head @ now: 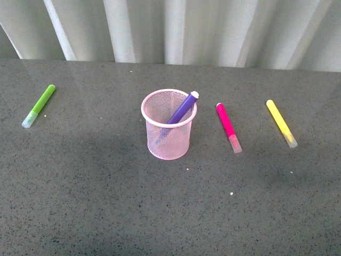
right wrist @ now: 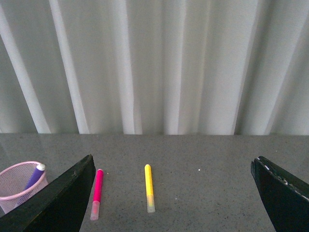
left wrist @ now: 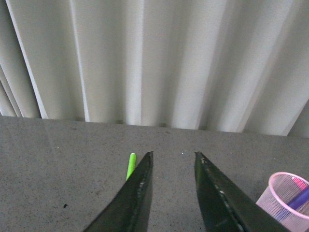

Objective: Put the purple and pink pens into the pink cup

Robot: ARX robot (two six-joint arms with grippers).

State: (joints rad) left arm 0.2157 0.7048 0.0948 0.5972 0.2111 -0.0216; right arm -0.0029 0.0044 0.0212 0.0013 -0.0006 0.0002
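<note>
The pink cup [head: 168, 125] stands upright mid-table, a light pink wire-mesh holder. The purple pen [head: 183, 109] leans inside it, its end poking over the rim. The pink pen [head: 228, 127] lies flat on the table just right of the cup, clear cap toward me. In the right wrist view the pink pen [right wrist: 96, 194] lies beside one finger of my open right gripper [right wrist: 174, 164], with the cup [right wrist: 21, 186] further off. My left gripper [left wrist: 174, 157] is only partly open, the lime-green marker in view by its fingers, the cup [left wrist: 286, 200] off to one side. Neither gripper shows in the front view.
A lime-green marker [head: 39, 105] lies at the far left and a yellow marker [head: 281, 123] at the right, beyond the pink pen. The grey speckled table [head: 106, 202] ends at a white pleated curtain [head: 176, 29] along the back.
</note>
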